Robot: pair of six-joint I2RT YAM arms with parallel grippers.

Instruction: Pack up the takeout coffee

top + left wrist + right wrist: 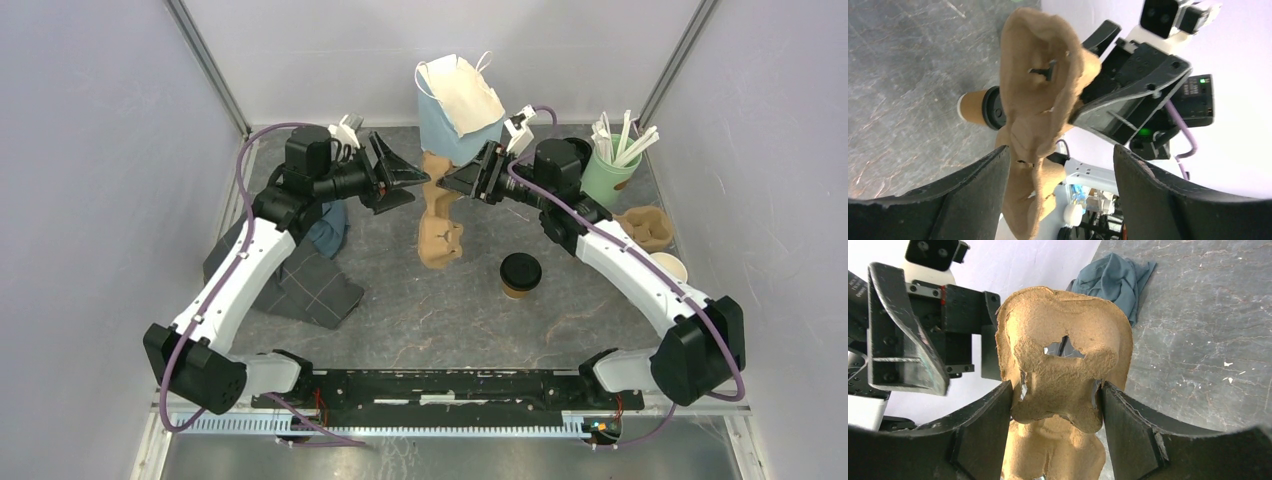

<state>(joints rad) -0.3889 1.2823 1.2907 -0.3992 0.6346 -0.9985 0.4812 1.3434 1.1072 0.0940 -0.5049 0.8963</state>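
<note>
Top view only: the takeout coffee (520,273) stands upright on the grey table (400,320), lid on, near the lower end of the pulp carrier (440,225) and apart from it.
Left wrist view only: the same coffee (979,106) shows behind the carrier (1038,100); neither gripper touches it.
Right wrist view only: both fingers of the right gripper (1055,390) press against opposite sides of the carrier (1063,370), so it is clamped; a ragged hole shows in the carrier's wall.
Right gripper, from above: the right gripper (452,178) meets the carrier's upper end.
Left gripper: the left gripper (1060,160) stands wide, with the carrier just beyond its fingertips; from above, the left gripper (418,190) faces the right one across the carrier.
Carrier contents: its pockets hold no cup.
Green cup (608,175): at the far right, holding white sticks (620,140).
Blue bag (455,130): upright at the back, a cream piece (460,90) draped over its top; its contents cannot be told.
Second carrier (645,228): at the right, beside a lidless cup (670,266).
Blue cloth (1113,277): on the table beyond the carrier.
</note>
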